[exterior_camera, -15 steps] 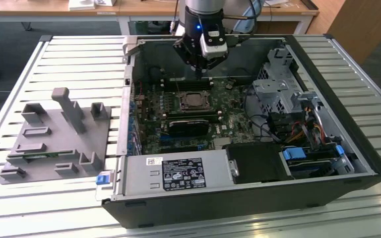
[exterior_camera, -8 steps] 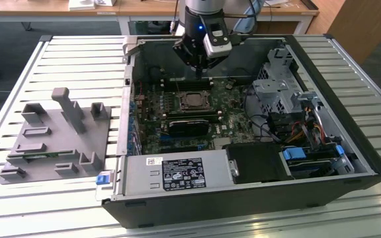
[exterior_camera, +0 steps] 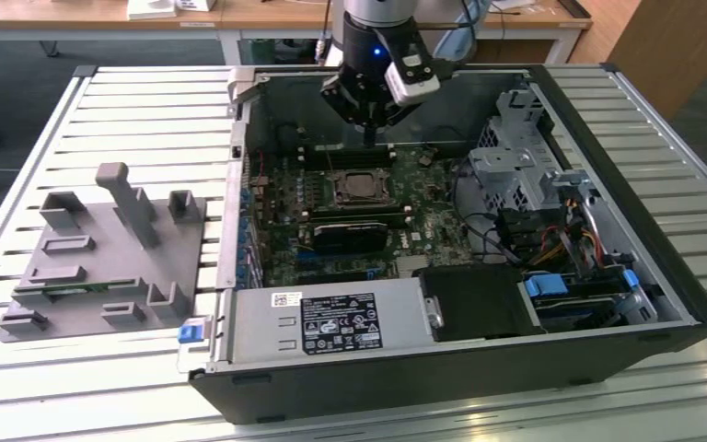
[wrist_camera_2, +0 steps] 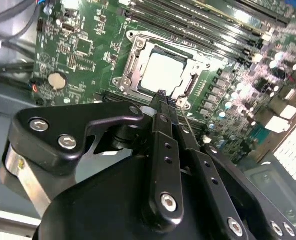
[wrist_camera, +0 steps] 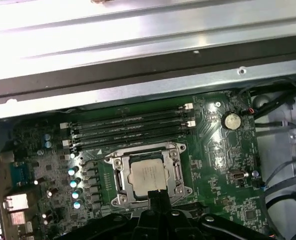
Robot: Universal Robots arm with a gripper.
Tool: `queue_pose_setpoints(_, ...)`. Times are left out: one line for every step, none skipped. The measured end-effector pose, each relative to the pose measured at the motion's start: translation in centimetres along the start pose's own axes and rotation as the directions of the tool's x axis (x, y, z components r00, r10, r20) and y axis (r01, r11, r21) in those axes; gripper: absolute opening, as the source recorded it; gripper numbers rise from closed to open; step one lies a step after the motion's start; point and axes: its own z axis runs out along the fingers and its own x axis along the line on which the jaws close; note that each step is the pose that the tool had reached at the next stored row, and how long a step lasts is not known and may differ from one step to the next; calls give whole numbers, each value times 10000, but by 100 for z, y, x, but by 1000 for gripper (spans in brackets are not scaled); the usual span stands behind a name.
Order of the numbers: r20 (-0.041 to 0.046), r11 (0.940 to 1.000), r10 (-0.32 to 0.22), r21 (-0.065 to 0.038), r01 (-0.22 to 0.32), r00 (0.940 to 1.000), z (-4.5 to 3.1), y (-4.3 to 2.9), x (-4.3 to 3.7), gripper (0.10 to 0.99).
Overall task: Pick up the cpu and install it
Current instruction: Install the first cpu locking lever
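Over the open computer case (exterior_camera: 685,304) on our slatted table (exterior_camera: 108,120), we hold the claw (exterior_camera: 370,138) above the far part of the motherboard (exterior_camera: 329,230), with its fingers (wrist_camera_2: 162,107) pressed together into one narrow dark tip and nothing pinched between them. The cpu (wrist_camera: 148,175), a flat square chip with a pale silver-grey top, already lies inside the socket (wrist_camera: 119,172), framed on all sides by the metal bracket, and both wrist views show it flat and square to that frame. The relation that matters here is simple: in the exterior view the chip (exterior_camera: 357,188) sits lower in the picture than the claw tip, toward the near side of the case, with memory slots (wrist_camera: 133,125) lying on both sides of the socket. In the second wrist view the closed fingertips point at the edge of the chip (wrist_camera_2: 162,74) and stand clear of its surface; we judge them raised above it, not touching. Being square, the chip has no long axis to favour. To the exterior view's left, the grey parts fixture (exterior_camera: 96,258) rests on the table, close beside the case.
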Motion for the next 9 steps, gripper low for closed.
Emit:
queue_pose_setpoints(0,9999,-143,-3,143,9999,0,0,0,106)
queue_pose_setpoints(0,9996,-282,-6,282,9996,0,0,0,106)
queue_pose_setpoints(1,9991,-420,-9,420,9991,0,0,0,106)
queue_pose_setpoints(1,9985,-552,-11,552,9985,0,0,0,106)
queue_pose_setpoints(1,9977,-673,-14,673,9977,0,0,0,106)
queue_pose_setpoints(1,9968,-793,-16,793,9968,0,0,0,106)
queue_pose_setpoints(1,9966,-824,-17,824,9966,0,0,0,106)
queue_pose_setpoints(4,9903,-1390,-29,1390,9903,0,0,0,106)
queue_pose_setpoints(6,9885,-1511,-32,1511,9885,1,0,0,106)
